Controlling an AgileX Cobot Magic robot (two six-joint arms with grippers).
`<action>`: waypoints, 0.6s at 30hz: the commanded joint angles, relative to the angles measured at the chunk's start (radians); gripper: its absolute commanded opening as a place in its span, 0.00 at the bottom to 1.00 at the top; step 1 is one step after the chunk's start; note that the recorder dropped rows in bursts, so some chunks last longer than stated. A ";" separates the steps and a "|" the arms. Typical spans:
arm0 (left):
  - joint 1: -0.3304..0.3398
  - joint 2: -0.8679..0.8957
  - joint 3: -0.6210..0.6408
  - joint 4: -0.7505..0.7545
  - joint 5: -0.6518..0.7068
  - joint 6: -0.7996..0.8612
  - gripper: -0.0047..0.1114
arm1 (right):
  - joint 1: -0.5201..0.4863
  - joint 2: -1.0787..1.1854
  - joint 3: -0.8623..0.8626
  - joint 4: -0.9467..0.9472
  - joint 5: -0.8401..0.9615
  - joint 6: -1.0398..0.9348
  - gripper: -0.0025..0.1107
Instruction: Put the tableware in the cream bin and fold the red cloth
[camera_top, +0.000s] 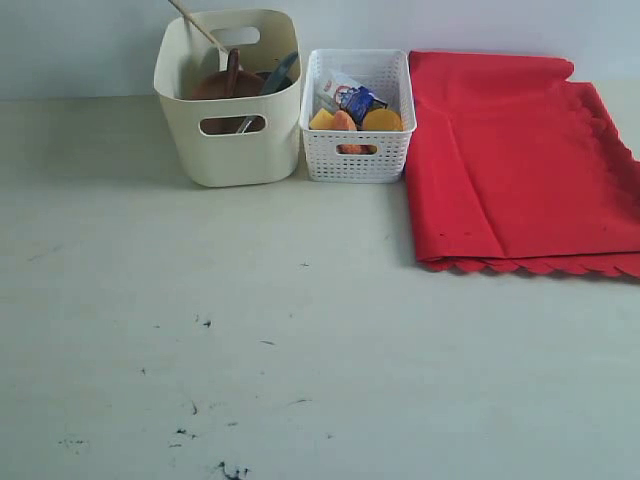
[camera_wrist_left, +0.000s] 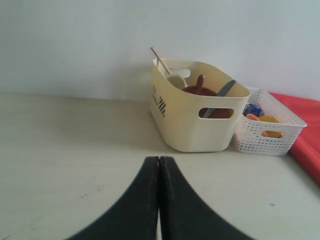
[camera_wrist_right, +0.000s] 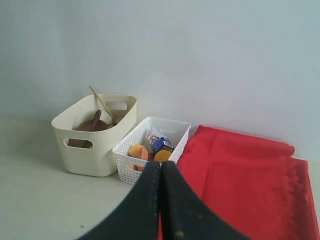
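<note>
At the back edge of the worktop (camera_top: 300, 350), the cream bin (camera_top: 228, 135) holds tableware, and the red cloth (camera_top: 520, 170) lies to its right.

Inside the bin a brown round plate (camera_top: 213, 86) leans with a dark wooden spoon (camera_top: 232, 62) and a metal knife (camera_top: 281, 72) beside it, and a pale wooden handle pokes above the rim. A white lattice basket (camera_top: 357, 155) of food stands just beside the bin's right wall. The cloth lies flat just beside the basket toward the back right corner, doubled over, its scalloped edge facing the front. The left gripper (camera_wrist_left: 159, 162) and the right gripper (camera_wrist_right: 161, 166) hang clear of both containers, each with its jaws pressed fully together and nothing between them.
</note>
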 joint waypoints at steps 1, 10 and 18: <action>0.019 -0.006 0.038 0.102 -0.023 -0.107 0.04 | 0.002 -0.007 0.003 -0.002 -0.014 -0.002 0.02; 0.026 -0.006 0.100 0.135 -0.024 -0.107 0.04 | 0.002 -0.007 0.003 -0.002 -0.016 -0.002 0.02; 0.070 -0.006 0.100 0.132 0.019 -0.107 0.04 | 0.002 -0.007 0.003 -0.002 -0.016 -0.002 0.02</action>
